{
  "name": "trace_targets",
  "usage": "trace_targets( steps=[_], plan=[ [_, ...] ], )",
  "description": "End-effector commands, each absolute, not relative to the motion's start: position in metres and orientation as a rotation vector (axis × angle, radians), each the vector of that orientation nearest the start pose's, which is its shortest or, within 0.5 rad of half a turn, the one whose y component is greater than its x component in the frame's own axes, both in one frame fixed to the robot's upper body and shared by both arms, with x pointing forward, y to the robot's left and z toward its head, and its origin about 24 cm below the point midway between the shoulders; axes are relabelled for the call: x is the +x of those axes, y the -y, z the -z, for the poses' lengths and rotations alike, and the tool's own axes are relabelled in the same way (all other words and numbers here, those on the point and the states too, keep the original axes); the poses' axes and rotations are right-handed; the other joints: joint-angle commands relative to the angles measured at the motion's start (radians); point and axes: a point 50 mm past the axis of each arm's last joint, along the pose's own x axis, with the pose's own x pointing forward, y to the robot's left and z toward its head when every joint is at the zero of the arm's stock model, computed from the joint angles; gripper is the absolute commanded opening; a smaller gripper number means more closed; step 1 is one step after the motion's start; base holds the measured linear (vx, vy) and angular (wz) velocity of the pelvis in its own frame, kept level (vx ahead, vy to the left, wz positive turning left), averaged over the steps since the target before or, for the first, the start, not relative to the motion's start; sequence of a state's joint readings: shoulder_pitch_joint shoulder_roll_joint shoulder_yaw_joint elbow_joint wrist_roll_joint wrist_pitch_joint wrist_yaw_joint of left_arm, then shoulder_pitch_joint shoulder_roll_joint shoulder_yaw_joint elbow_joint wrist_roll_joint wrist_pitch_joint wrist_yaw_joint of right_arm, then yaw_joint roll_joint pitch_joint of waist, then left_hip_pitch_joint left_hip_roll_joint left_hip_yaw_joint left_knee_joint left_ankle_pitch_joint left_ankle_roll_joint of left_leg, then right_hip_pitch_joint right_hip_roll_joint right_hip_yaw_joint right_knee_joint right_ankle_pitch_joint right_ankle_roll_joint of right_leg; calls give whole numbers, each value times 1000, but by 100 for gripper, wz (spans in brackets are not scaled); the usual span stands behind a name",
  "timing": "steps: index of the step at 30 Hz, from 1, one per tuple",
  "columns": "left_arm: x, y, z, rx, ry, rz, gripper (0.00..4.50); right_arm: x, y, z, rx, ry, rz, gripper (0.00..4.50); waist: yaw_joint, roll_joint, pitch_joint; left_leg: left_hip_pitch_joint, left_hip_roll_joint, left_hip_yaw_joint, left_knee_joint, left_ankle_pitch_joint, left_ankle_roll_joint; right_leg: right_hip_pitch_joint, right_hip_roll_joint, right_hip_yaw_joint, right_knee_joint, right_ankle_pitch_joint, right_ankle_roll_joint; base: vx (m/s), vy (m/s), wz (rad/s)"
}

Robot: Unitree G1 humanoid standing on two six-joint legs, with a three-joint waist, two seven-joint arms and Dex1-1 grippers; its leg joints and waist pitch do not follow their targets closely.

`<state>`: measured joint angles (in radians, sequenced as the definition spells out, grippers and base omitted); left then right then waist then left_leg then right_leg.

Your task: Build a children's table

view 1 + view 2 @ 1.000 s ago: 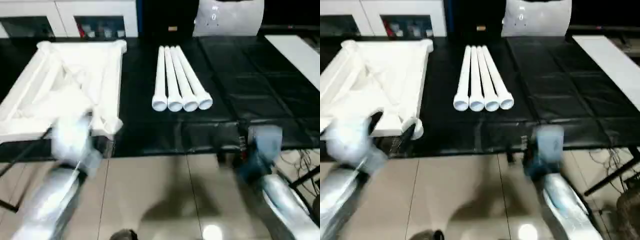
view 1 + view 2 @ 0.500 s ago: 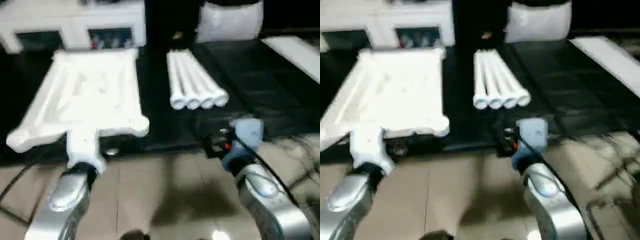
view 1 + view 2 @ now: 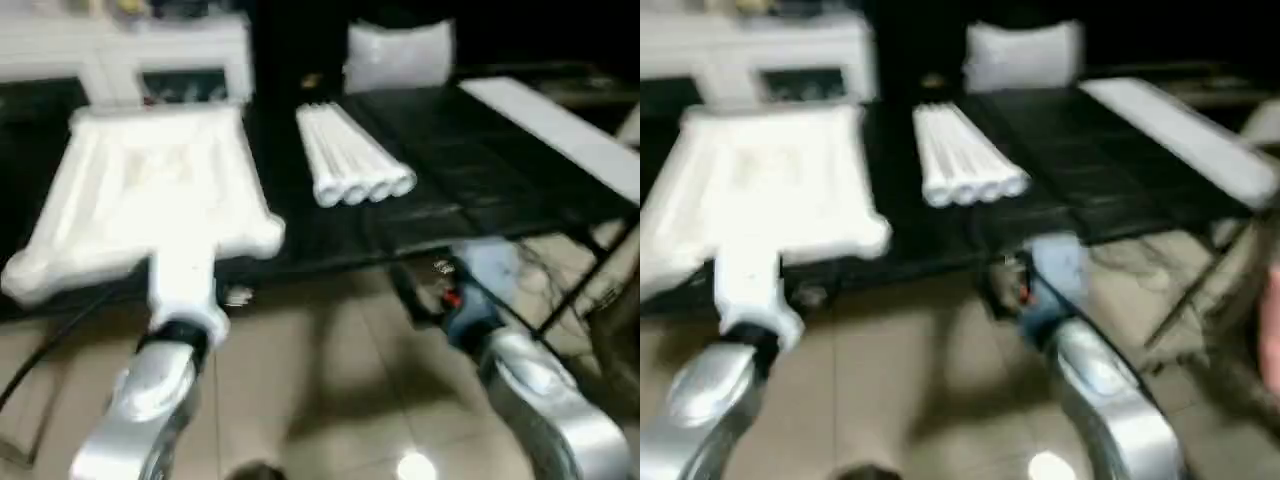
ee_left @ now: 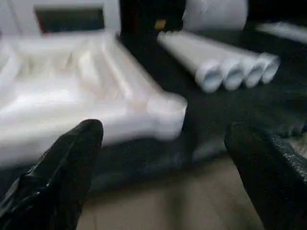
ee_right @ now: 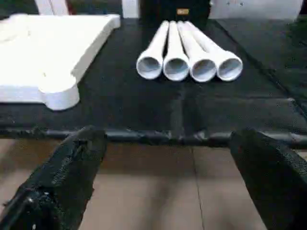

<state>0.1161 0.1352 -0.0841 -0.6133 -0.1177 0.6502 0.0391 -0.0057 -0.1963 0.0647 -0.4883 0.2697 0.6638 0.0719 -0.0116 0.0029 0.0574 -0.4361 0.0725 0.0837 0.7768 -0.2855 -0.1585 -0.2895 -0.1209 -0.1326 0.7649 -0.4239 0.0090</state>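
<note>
Left end effector [image 4: 163, 143] now nearer table top [image 3: 150, 190], legs [image 5: 189, 57] unmoved

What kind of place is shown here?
Probably an indoor lab or workshop: a work surface covered in black sheeting holds the table top and four legs, above a glossy tiled floor, with a white cabinet behind.

Head views motion-blurred; lamp glare on floor [image 3: 415, 466]; dim background.

A black-covered work surface [image 5: 182, 115] carries the white table top [image 5: 57, 48], underside up, and beside it 4 white tube legs [image 5: 189, 52] lying touching side by side.
</note>
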Motion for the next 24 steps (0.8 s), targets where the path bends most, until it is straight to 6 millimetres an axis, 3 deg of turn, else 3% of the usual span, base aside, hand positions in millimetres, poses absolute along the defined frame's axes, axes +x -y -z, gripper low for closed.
trace_targets(
  steps=[1,2,3,4,5,6,7,8,9,10,11,12,13,14,15,16,17,18,19,20,21,22,23,24],
  plan=[
    [223,-151,-98,53,-138,56,447,236,143,-89,46,-205,-253,450,18,26,-14,3,103,-79,-36,59,46,52,-124,82,-223,-364,-285,19,79,-6],
    [223,-152,-98,50,-139,48,447,236,144,-89,37,-207,-252,450,17,50,-33,89,149,-110,-72,-76,-10,6,-72,62,-177,-242,-244,19,79,-6],
    [223,-152,-98,50,-139,48,447,236,144,-89,36,-207,-252,450,-41,63,-18,87,209,-187,-249,-500,-52,-16,18,68,-52,-43,-117,-112,79,8],
    [223,-152,-98,49,-139,47,447,236,144,-89,35,-206,-252,450,-37,75,-13,104,179,-185,-277,-720,-2,-18,26,74,-65,4,-39,0,0,0],
    [223,-152,-98,51,-139,48,447,235,144,-89,37,-207,-248,450,-43,67,-13,117,171,-181,-277,-760,40,-21,19,81,-80,1,-26,0,0,0],
    [224,-151,-98,55,-139,52,447,235,145,-89,35,-208,-243,450,-46,60,-4,115,142,-155,-270,-759,100,-11,3,97,-137,-73,-20,0,0,0],
    [224,-151,-98,53,-140,51,447,234,146,-88,32,-211,-238,450,-29,34,-3,67,98,-86,-227,-585,112,46,-59,133,-239,-257,-42,27,-61,-6],
    [224,-151,-98,53,-140,51,447,234,146,-88,32,-211,-238,450,-12,25,-2,44,90,-56,-193,-439,132,75,-95,158,-279,-410,-49,27,-61,-6],
    [223,-150,-98,43,-140,48,447,235,147,-87,22,-214,-232,450,13,15,-19,29,88,-30,-122,-139,204,108,-142,198,-334,-526,-70,67,-50,-3],
    [223,-150,-97,40,-141,48,447,235,148,-87,20,-215,-230,450,20,4,-40,-4,81,-16,-113,32,236,142,-108,184,-321,-393,-110,103,-16,1],
    [222,-149,-97,40,-143,48,447,235,149,-87,15,-218,-228,450,28,8,-45,11,75,-3,-160,118,258,126,-35,140,-306,-219,-132,103,-16,1],
    [222,-149,-97,41,-144,49,447,235,149,-87,12,-220,-227,450,24,20,-50,25,83,-2,-185,167,264,118,-6,112,-292,-127,-137,148,16,5],
    [221,-149,-96,38,-147,46,447,236,149,-88,10,-213,-231,450,10,53,-59,87,114,-32,-222,188,319,75,55,65,-243,33,-97,206,30,5],
    [221,-149,-96,37,-148,44,447,236,149,-89,11,-211,-233,450,-16,54,-61,151,153,-78,-236,193,400,26,76,51,-188,70,-72,206,30,5],
    [221,-149,-96,35,-150,40,447,237,149,-89,11,-209,-237,450,-52,64,-90,261,227,-168,-245,215,588,-79,54,61,-92,8,-22,206,-6,6],
    [220,-150,-96,32,-147,37,447,237,149,-90,4,-206,-243,450,-51,55,-88,274,254,-181,-223,371,702,-136,31,88,-47,-3,63,162,-53,5],
    [220,-150,-96,31,-146,36,447,238,149,-90,1,-205,-245,450,-55,52,-90,264,258,-179,-224,443,721,-151,19,98,-30,31,100,162,-53,5],
    [219,-151,-97,37,-135,20,447,240,146,-95,5,-193,-272,450,-43,20,-70,187,192,-84,-247,342,661,-143,20,116,-52,176,92,117,-67,3],
    [218,-152,-98,39,-131,16,447,240,145,-97,10,-189,-280,450,-35,-6,-63,169,142,-45,-237,213,592,-121,15,130,-120,238,43,97,-97,2],
    [218,-152,-98,40,-129,13,447,240,145,-98,13,-187,-285,450,-26,-32,-56,138,81,1,-225,43,508,-80,11,152,-190,246,31,97,-97,2],
    [218,-153,-99,35,-123,7,447,240,144,-101,-2,-174,-295,450,14,-59,-62,37,-12,28,-86,-109,413,54,-89,269,-260,41,-5,104,-108,-8],
    [217,-153,-100,31,-117,3,447,241,143,-102,-10,-166,-300,450,25,-61,-64,-24,26,-5,-23,-23,341,83,-165,153,-249,2,152,115,-84,12],
    [217,-154,-101,27,-113,0,447,241,142,-104,-12,-160,-307,450,42,-49,-57,-3,26,-9,-29,-2,272,45,-157,131,-273,-41,199,115,-84,12],
    [217,-154,-102,28,-111,-2,447,241,140,-105,-14,-157,-322,450,34,-41,-36,8,49,-7,-43,-7,232,32,-175,104,-308,-188,147,107,-61,48]
  ],
)
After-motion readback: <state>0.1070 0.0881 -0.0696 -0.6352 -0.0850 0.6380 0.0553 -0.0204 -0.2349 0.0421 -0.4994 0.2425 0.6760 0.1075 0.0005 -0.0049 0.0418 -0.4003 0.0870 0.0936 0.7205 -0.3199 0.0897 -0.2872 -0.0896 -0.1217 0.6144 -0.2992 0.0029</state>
